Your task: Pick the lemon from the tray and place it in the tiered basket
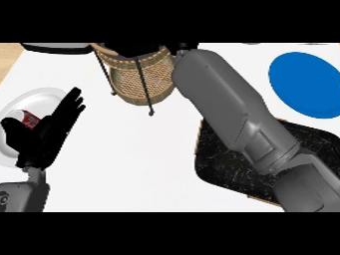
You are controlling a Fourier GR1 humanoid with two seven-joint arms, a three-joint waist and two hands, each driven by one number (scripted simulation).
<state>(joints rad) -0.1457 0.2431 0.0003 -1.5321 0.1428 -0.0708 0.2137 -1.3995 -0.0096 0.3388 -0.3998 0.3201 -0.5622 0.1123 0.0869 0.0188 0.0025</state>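
Bare counter (143,149) between tray (224,164) and white plate (10,119).

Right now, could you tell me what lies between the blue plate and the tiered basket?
In the head view, the right forearm crosses between the blue plate and the tiered basket.

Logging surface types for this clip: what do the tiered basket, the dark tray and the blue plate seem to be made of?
Tiered basket: looks like woven wicker or mesh, tan with a fine lattice, on thin dark rods. Tray: dark stone-like slab, black with pale flecks and scratches, possibly a wooden rim. Blue plate: plain matte blue, plastic or glazed ceramic; cannot tell which.
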